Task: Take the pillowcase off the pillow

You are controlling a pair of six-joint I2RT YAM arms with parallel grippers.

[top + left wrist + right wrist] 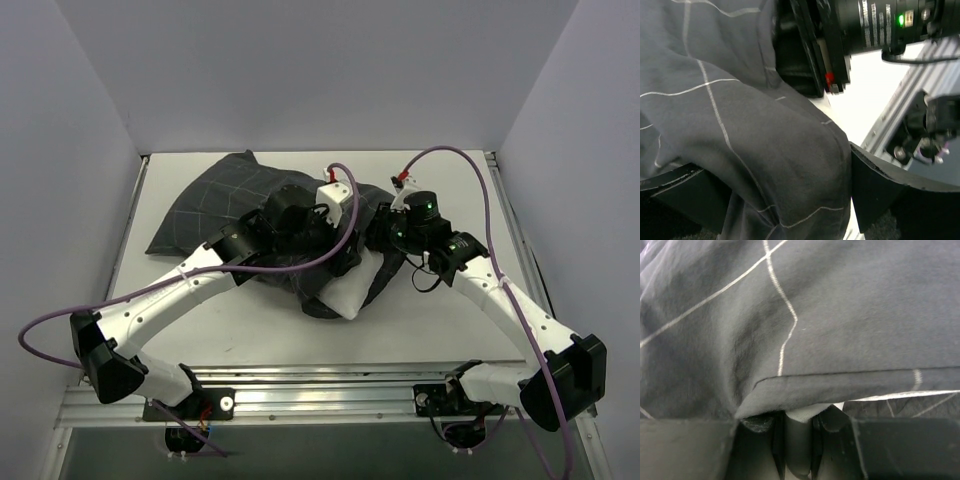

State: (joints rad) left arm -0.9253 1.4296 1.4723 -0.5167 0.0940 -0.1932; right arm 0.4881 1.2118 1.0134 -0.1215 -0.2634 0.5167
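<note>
Right gripper [797, 426] was clamped on pillowcase [840, 315] hem, left gripper [785, 197] spread (cloth between); unpinned pillow [350, 291] risked being dragged along.

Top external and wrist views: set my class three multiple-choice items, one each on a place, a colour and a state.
1. Where does the plump plain white pillow show? A) at the dark charcoal-grey checked cloth pillowcase's near end B) at its far-left corner C) nowhere
2. The pillowcase's grid lines are: A) red B) pale C) green
3. The right gripper is: A) wide open B) out of view C) shut on the pillowcase
Answers: A, a white corner pokes out there; B, thin pale lines cross the cloth; C, it pinches the hem.
</note>
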